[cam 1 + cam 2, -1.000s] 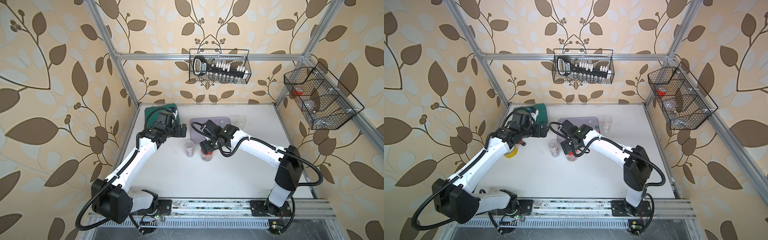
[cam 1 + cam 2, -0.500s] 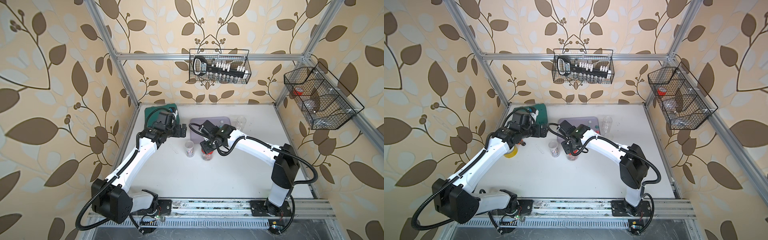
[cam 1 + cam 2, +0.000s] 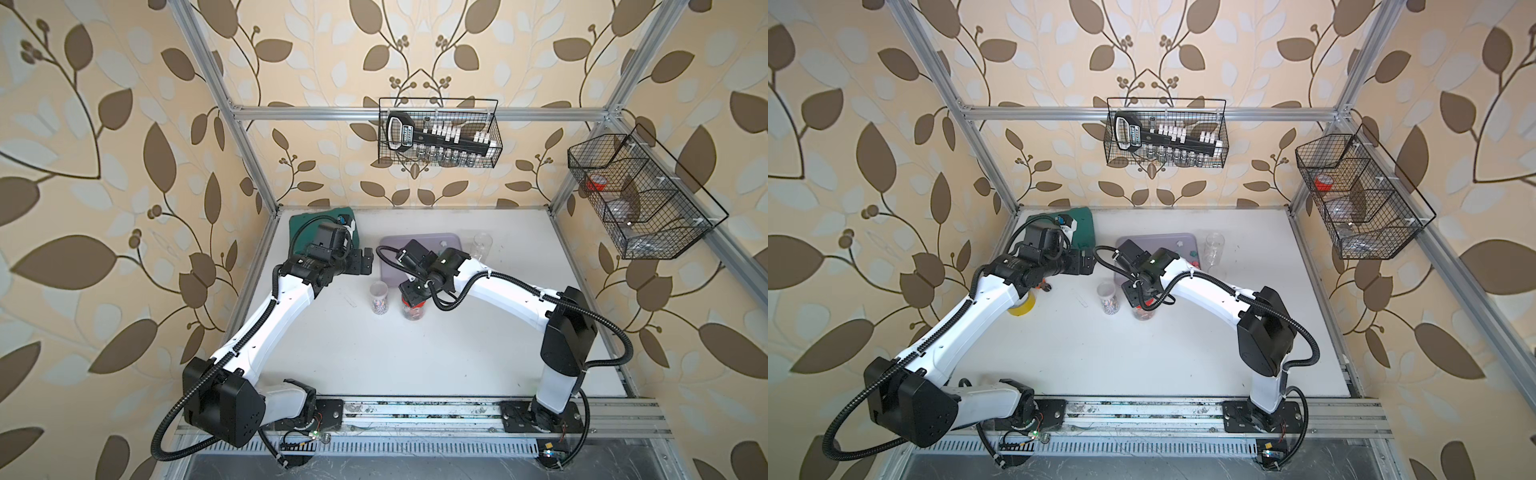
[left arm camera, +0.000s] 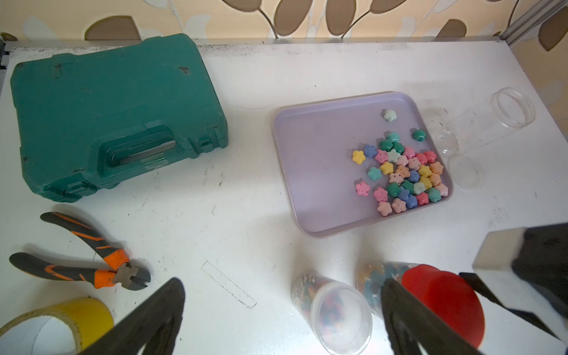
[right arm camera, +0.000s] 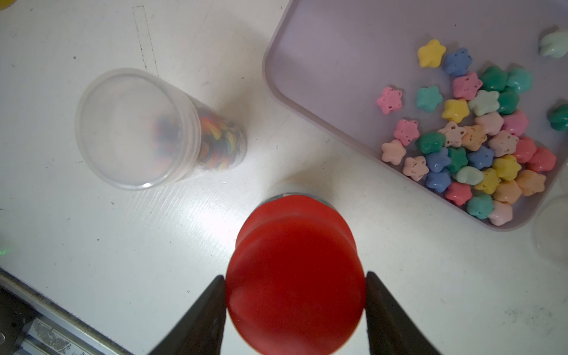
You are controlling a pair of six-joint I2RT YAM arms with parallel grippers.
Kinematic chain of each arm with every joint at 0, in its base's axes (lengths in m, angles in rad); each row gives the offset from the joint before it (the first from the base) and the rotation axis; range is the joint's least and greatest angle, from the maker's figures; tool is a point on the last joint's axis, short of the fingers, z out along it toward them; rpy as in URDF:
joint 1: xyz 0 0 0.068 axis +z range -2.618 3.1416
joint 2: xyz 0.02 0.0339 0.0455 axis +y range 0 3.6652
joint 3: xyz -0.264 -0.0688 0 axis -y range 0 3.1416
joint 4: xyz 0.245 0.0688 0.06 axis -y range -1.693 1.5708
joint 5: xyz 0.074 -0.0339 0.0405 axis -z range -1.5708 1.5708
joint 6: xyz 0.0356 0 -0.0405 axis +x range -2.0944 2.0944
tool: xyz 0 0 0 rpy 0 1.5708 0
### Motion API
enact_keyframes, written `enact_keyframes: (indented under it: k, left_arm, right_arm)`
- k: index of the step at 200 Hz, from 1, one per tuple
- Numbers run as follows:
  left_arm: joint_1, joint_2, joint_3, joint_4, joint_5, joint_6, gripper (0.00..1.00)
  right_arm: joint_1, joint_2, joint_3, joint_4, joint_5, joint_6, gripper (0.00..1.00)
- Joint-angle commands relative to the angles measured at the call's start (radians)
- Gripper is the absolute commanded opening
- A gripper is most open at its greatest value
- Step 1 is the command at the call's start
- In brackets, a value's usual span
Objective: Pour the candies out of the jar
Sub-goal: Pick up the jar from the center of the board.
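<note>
A clear jar (image 3: 412, 308) (image 3: 1142, 311) with a red lid (image 5: 295, 270) (image 4: 442, 301) stands upright on the white table, with coloured candies showing through its wall. My right gripper (image 5: 294, 276) (image 3: 411, 293) comes down from above, and both fingers press against the sides of the red lid. A second jar (image 3: 379, 298) (image 5: 138, 129) with a clear lid holds rainbow-swirled candies and stands just left of it. Star-shaped candies (image 4: 405, 172) (image 5: 479, 138) lie in a lilac tray (image 4: 313, 159) (image 3: 390, 249). My left gripper (image 4: 282, 282) (image 3: 365, 266) hangs open and empty above the table, left of both jars.
An empty clear jar (image 4: 488, 123) (image 3: 482, 245) stands beside the tray with its clear lid (image 4: 464, 170). A green case (image 4: 107, 107) (image 3: 1084, 220) sits at the back left. Orange-handled pliers (image 4: 92, 261) and a yellow tape roll (image 4: 61, 322) (image 3: 1022, 305) lie under the left arm.
The right gripper's fingers have narrowed onto the red lid and the right arm has shifted slightly left. The left arm has not moved.
</note>
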Motion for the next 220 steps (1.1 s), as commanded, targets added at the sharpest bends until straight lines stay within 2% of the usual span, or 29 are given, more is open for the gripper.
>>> enact_keyframes:
  k: [1,43,66,100,147,220]
  left_arm:
    - [0.0,-0.008,0.017,-0.008,-0.015,0.0,0.99]
    - [0.0,-0.008,0.017,-0.009,-0.011,0.002,0.99]
    - [0.0,-0.008,0.017,-0.008,-0.01,0.002,0.99]
    - [0.0,-0.006,0.017,-0.008,-0.007,0.002,0.99]
    - [0.0,-0.005,0.017,-0.007,0.016,0.006,0.99]
    - [0.0,0.0,0.015,-0.001,0.056,0.014,0.99]
  right_arm:
    - [0.003,0.042,0.01,-0.018,0.009,-0.016,0.62]
    - [0.003,0.043,0.011,-0.017,0.007,-0.026,0.5]
    - [0.003,0.039,0.012,-0.016,-0.001,-0.025,0.46]
    - [-0.011,0.012,0.009,-0.017,-0.005,-0.029,0.44]
    - [-0.08,-0.052,-0.003,-0.016,-0.041,-0.043,0.41]
    - [-0.138,-0.108,-0.031,-0.025,-0.029,-0.071,0.39]
